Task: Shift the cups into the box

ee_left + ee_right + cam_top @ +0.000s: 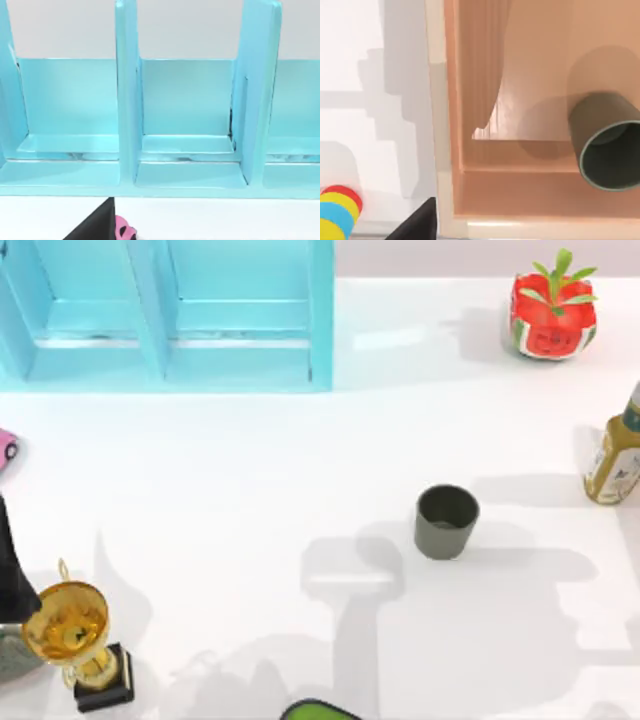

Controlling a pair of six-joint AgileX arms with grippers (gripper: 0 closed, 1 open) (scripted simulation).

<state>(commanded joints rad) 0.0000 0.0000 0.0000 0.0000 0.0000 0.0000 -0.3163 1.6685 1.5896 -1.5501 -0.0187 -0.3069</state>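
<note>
We see one cup (446, 521) upright on open worktop (250, 470), another cup (606, 142) inside a box (520, 190); we cannot tell either arm's jaws.

One dark grey-olive cup (446, 521) stands upright on the white tabletop, right of centre, mouth open upward, handleless and slightly tapered. A second, identical cup (606, 145) sits inside the tan box (520, 195), close to one of its walls.

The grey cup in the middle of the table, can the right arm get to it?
Probably yes. The grey cup stands upright on open white table, with the bottle and gold trophy well away, so nothing seems to block the way.
</note>
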